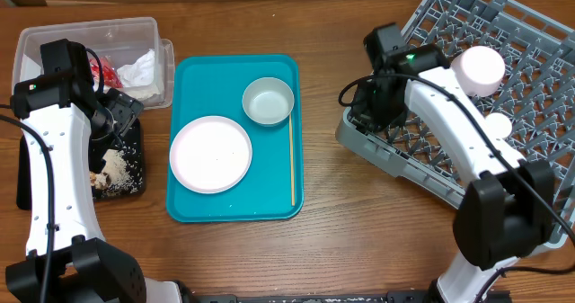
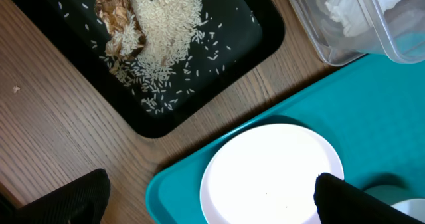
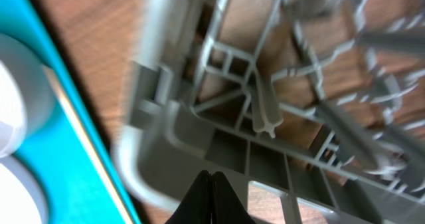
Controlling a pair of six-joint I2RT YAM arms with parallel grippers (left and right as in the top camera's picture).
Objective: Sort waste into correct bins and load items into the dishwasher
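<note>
Overhead view: I judge dish loading is in hand, my left gripper (image 2: 209, 199) spread wide over the black tray of rice, the white plate (image 1: 211, 154) on the teal tray (image 1: 278, 204) next needing a rim grasp, my right gripper (image 1: 359, 105) pinched together, empty, at the dish rack (image 1: 539, 60) corner.

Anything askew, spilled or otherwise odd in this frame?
The grey dish rack sits askew, rotated against the squarely placed teal tray. Loose rice is scattered, but only inside the black tray; one crumb lies on the table beside it.
</note>
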